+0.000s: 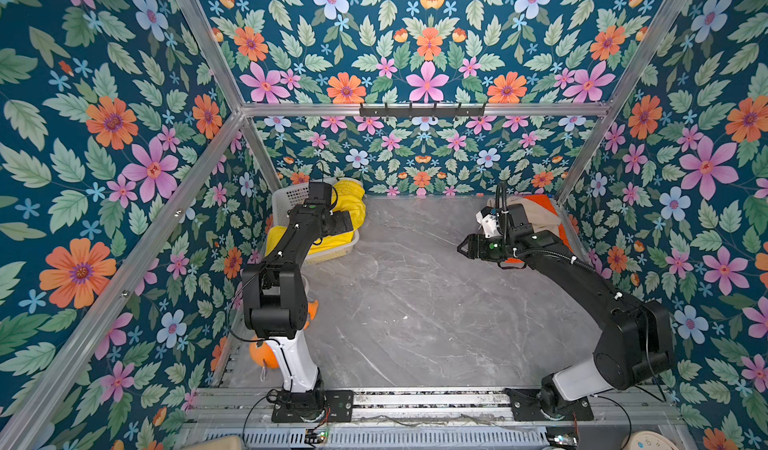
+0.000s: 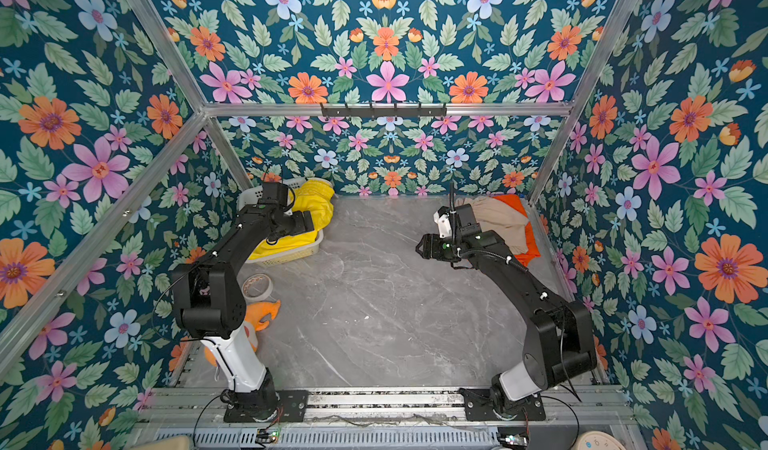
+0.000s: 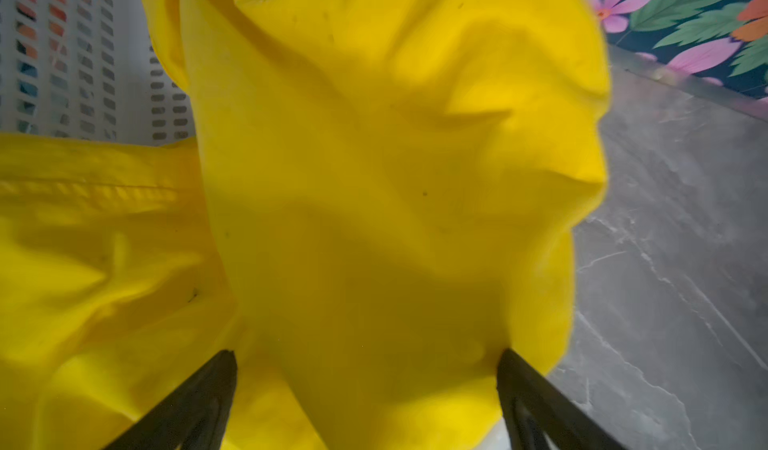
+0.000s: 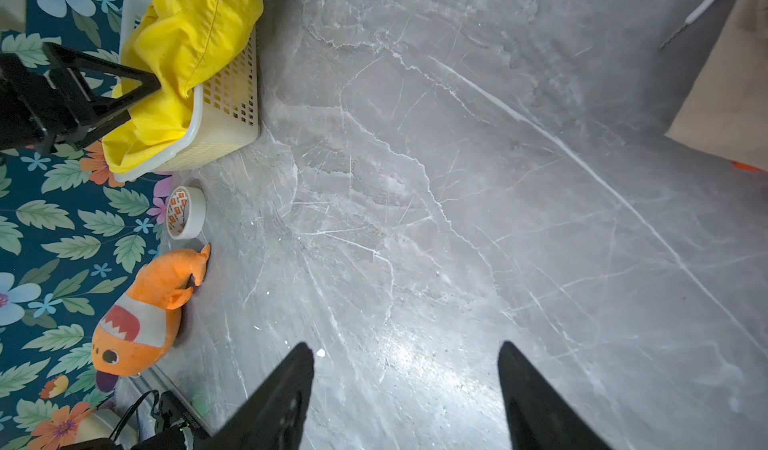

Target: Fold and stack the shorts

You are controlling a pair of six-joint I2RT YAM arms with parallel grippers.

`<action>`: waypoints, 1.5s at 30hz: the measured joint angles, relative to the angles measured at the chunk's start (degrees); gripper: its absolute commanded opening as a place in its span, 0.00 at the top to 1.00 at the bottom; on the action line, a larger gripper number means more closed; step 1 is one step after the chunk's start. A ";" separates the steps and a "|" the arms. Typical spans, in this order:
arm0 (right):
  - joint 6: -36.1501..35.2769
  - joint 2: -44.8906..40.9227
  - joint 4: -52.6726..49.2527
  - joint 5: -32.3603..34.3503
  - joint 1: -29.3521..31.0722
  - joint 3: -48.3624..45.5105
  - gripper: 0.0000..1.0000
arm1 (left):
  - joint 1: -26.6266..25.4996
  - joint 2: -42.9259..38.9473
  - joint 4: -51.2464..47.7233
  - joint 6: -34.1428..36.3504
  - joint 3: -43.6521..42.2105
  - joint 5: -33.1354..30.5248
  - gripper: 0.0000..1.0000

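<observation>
A fish toy [image 4: 137, 323] lay near, left on the table [image 1: 415, 302]. The right hand [image 4: 405, 346] hung open and empty above it. Farther, the left hand [image 3: 365, 354] stood wide open against yellow shorts [image 3: 374, 178] in the basket [image 4: 228, 107]; beige shorts [image 2: 498, 219] covered orange shorts [image 2: 513, 205], far right.

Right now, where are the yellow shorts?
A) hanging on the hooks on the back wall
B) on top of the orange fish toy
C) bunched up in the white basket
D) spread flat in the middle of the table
C: the yellow shorts sit crumpled inside the white basket, with some of the cloth hanging over its rim.
</observation>
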 measured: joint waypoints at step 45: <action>5.86 -6.08 -10.88 5.92 -0.02 -0.48 0.28 | -21.33 -23.26 7.43 10.49 -18.14 23.28 0.31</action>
